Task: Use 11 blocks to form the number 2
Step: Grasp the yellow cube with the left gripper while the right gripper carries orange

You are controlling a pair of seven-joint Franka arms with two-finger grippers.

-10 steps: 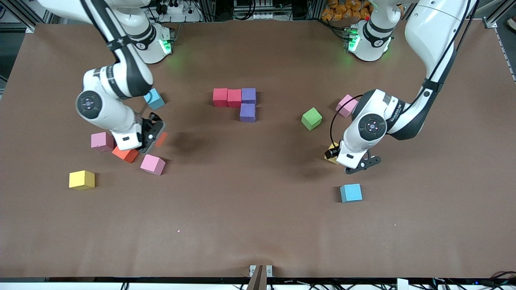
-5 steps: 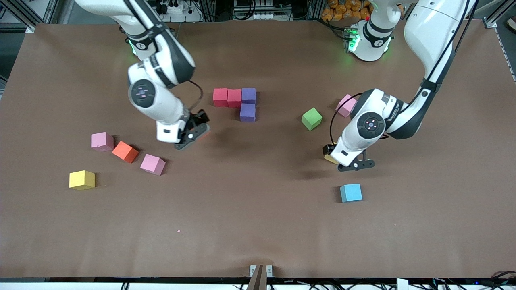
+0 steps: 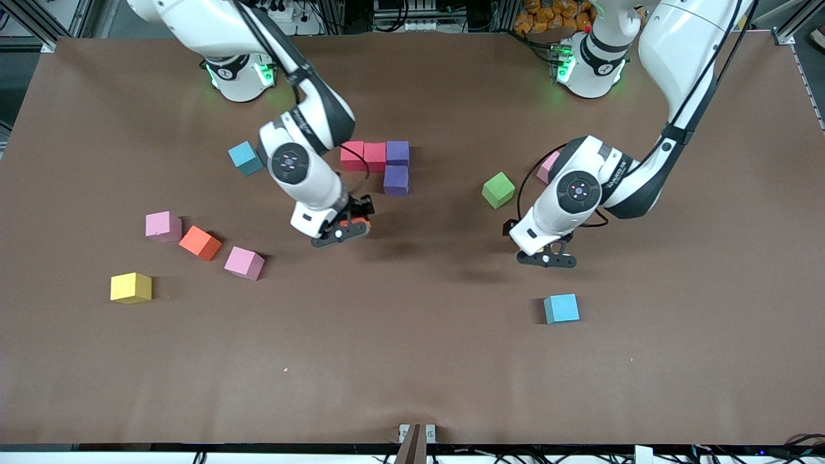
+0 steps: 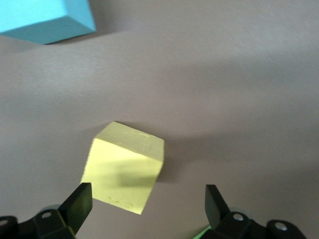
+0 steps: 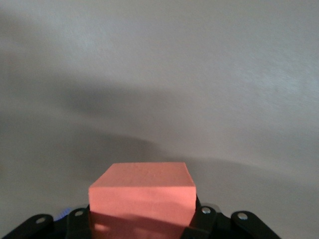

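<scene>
Two red blocks point(image 3: 363, 156) and two purple blocks point(image 3: 396, 169) lie touching in an L at mid-table, part of the number 2. My right gripper point(image 3: 341, 231) hangs over the table just nearer the camera than the lower purple block, shut on an orange block point(image 5: 142, 191). My left gripper point(image 3: 546, 259) is low and open over a yellow block point(image 4: 124, 169), which sits off-centre close to one finger point(image 4: 79, 199). My left hand hides that yellow block in the front view. A light blue block point(image 4: 45, 20) lies just past it.
Loose blocks lie about. Toward the right arm's end are a teal one point(image 3: 245, 158), two pink point(image 3: 163, 226) point(image 3: 244, 263), an orange point(image 3: 200, 243) and a yellow point(image 3: 131, 287). Toward the left arm's end are a green one point(image 3: 498, 190), a half-hidden pink point(image 3: 548, 166) and a light blue point(image 3: 561, 308).
My right arm has carried the orange block from the cluster at its end of the table toward the purple blocks. My left gripper has shifted slightly toward mid-table and now covers the yellow block.
</scene>
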